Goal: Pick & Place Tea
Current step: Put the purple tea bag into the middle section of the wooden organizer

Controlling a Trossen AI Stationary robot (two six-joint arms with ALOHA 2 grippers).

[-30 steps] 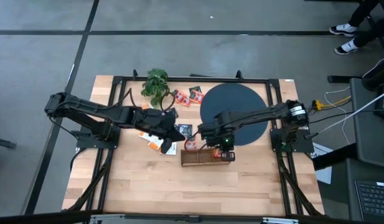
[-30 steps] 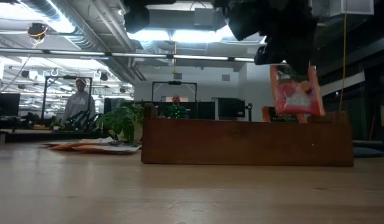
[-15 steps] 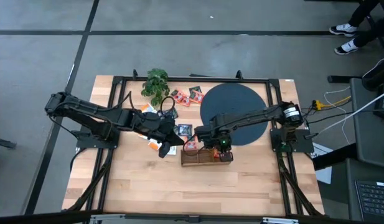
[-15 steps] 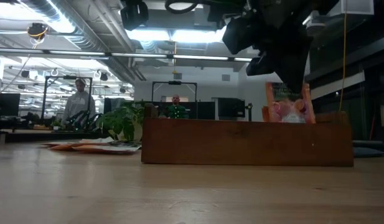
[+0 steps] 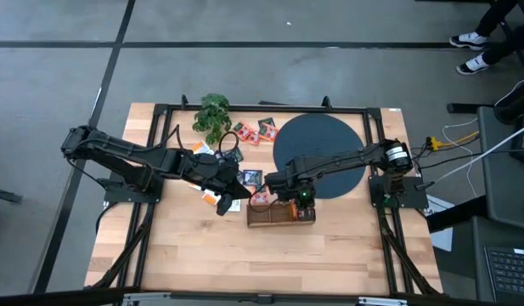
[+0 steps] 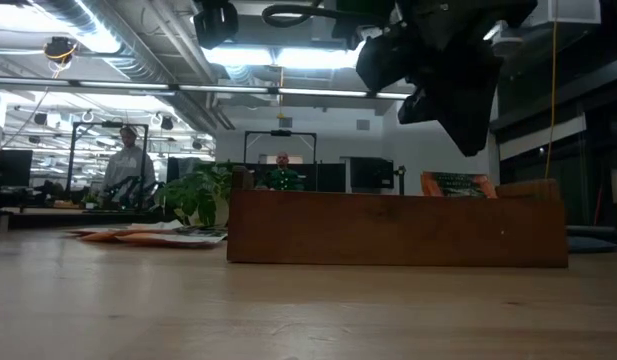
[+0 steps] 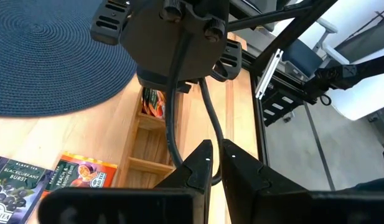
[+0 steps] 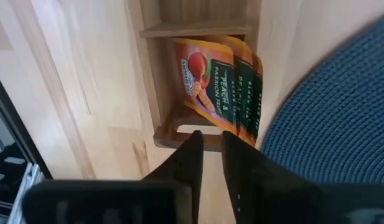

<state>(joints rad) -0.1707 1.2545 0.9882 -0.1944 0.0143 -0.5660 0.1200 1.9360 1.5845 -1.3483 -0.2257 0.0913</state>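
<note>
Directly below your right pincer (image 8: 207, 155), apparently released, the peach tea packets (image 8: 220, 84) stand in the wooden box's (image 5: 281, 217) end compartment.

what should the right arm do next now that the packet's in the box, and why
Probably lift the right gripper straight up and clear of the wooden organizer box. Its jaws stand slightly apart and hold nothing, and the peach tea packets lean in the end compartment below it. More loose tea packets lie by the round mat, so it could fetch another.
</note>
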